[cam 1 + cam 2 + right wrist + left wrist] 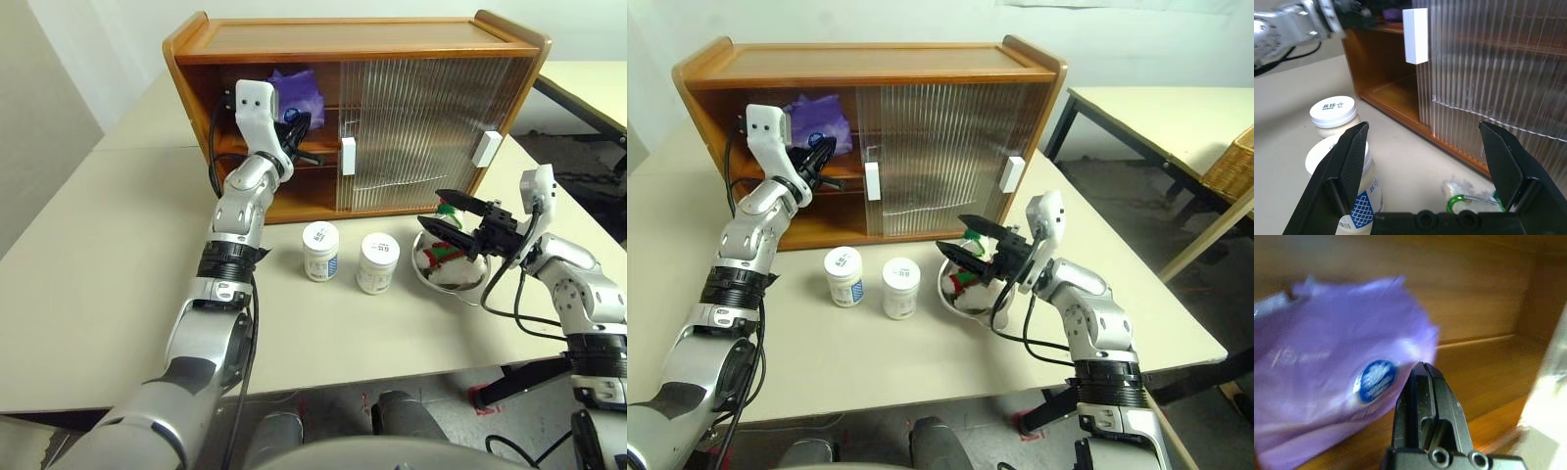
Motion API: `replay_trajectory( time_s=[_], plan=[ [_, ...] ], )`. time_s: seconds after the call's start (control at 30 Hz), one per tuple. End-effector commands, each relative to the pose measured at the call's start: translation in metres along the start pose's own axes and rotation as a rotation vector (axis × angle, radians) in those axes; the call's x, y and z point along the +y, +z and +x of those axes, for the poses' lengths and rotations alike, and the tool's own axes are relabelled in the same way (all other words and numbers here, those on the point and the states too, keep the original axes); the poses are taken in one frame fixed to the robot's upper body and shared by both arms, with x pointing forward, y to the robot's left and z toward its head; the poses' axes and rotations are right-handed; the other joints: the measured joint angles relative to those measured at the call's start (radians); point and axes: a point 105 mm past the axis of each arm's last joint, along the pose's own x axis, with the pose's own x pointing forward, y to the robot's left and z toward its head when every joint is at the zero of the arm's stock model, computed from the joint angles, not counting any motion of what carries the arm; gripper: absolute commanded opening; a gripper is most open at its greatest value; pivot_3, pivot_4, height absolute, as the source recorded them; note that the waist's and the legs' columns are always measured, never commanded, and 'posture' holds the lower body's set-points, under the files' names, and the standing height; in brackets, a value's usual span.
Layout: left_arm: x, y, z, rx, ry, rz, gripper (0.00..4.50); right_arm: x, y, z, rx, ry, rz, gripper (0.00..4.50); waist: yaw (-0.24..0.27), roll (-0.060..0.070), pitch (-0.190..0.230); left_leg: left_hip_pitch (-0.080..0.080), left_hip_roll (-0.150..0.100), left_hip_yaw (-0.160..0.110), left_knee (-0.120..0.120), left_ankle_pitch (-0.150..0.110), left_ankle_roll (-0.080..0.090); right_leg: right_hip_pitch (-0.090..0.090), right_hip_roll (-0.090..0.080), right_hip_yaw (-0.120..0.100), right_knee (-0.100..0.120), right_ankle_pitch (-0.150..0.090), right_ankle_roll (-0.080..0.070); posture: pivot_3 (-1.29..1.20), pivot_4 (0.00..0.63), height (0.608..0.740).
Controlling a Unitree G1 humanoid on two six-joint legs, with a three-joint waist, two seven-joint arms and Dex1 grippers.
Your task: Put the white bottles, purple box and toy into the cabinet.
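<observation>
Okay, left eye view: the left gripper (312,155) is reaching into the open left bay of the cabinet (353,39), jaws pressed together and holding nothing. The purple box (297,93) is sitting on the upper shelf just behind it, so that item looks delivered. Two white bottles (320,251) are standing upright, side by side, on the tabletop (118,255) in front of the cabinet, waiting their turn. One toy (446,257) is lying in one steel bowl (460,282) at the right.

Right eye view: the right gripper (965,247) is hovering over the bowl with jaws spread wide, empty, probably lining up for the toy. Both sliding doors are sitting to the right, leaving the left bay free for loading.

Left wrist view: the shut jaws are pointing at the box's lower edge, near its round blue label; touching or not, can't tell.

Right wrist view: open jaws are framing both bottles and a bit of the toy's green trim.

Count: two bottles, one box, one toy, one bowl, one cabinet.
</observation>
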Motion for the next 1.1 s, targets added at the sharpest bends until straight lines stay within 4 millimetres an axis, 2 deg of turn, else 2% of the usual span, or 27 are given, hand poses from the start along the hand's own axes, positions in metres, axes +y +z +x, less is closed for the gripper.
replay_trajectory(
  time_s=[0.03,0.2,0.3,0.37,0.5,0.63,0.77,0.87,0.97,1.1],
  plan=[
    [-0.009,0.016,-0.012,-0.039,-0.067,-0.014,0.02,-0.001,0.001,-0.002,0.005,-0.004,0.001,4.50,0.000,0.000,0.000,0.000,0.000,0.000,0.000,0.000,0.000,0.000,0.000,0.000,0.000,0.000,0.000,-0.19,0.000,0.740],
    [-0.019,0.042,-0.033,-0.111,-0.209,-0.022,0.02,-0.002,0.000,0.003,0.001,0.008,0.003,4.50,0.003,0.000,0.000,0.000,0.000,0.000,0.000,0.000,0.000,0.000,0.000,0.000,0.000,0.000,0.000,-0.17,0.000,0.740],
    [-0.010,0.048,-0.047,-0.115,-0.247,0.017,0.02,-0.004,0.000,0.005,0.001,0.016,0.003,4.50,0.006,0.000,0.000,0.001,0.000,0.000,0.000,0.000,0.000,0.000,0.000,0.000,0.001,0.001,0.000,-0.16,0.000,0.740],
    [-0.004,0.045,-0.056,-0.096,-0.272,0.014,0.39,-0.005,0.000,0.005,0.001,0.018,0.003,4.50,0.006,0.001,0.000,0.002,0.000,0.000,0.000,0.000,0.000,0.000,0.000,0.000,0.001,0.001,0.000,-0.16,0.000,0.740],
    [0.002,0.031,-0.079,-0.045,-0.358,0.072,1.61,-0.005,0.002,0.007,-0.002,0.024,0.002,4.50,0.011,0.001,0.000,0.002,0.000,0.000,0.000,0.000,0.000,0.000,0.000,0.000,0.001,0.001,-0.001,-0.15,0.000,0.740],
    [0.006,0.013,-0.100,-0.034,-0.444,0.081,3.09,-0.005,0.002,0.008,-0.001,0.028,-0.001,4.50,0.018,0.001,-0.001,0.001,0.001,0.000,0.000,0.000,-0.001,-0.003,0.000,0.000,0.001,0.001,-0.001,-0.15,0.000,0.740],
    [0.010,-0.017,-0.120,0.054,-0.500,0.103,4.47,-0.006,0.004,0.008,-0.004,0.027,-0.002,4.50,0.021,0.001,-0.001,0.001,0.001,0.000,-0.001,0.000,-0.001,-0.008,0.000,0.000,0.002,0.002,-0.003,-0.15,0.000,0.740],
    [0.006,-0.041,-0.139,0.141,-0.587,0.121,4.47,-0.005,0.006,0.007,-0.007,0.028,-0.006,4.50,0.021,0.002,-0.001,0.001,0.002,0.000,-0.001,0.000,-0.001,-0.009,0.000,0.000,0.002,0.002,-0.004,-0.16,0.000,0.740],
    [0.007,-0.050,-0.149,0.168,-0.602,0.086,4.47,-0.005,0.008,0.006,-0.008,0.027,-0.010,4.50,0.020,0.002,-0.001,0.000,0.002,0.000,-0.001,-0.001,-0.001,-0.010,0.000,0.000,0.002,0.002,-0.005,-0.16,0.000,0.740],
    [0.000,-0.073,-0.170,0.268,-0.690,0.133,4.47,-0.003,0.009,0.005,-0.007,0.032,-0.017,4.50,0.014,0.003,-0.001,-0.001,0.002,0.000,-0.002,-0.001,-0.001,-0.012,0.000,0.000,0.002,0.002,-0.007,-0.16,0.000,0.740]
  ],
)
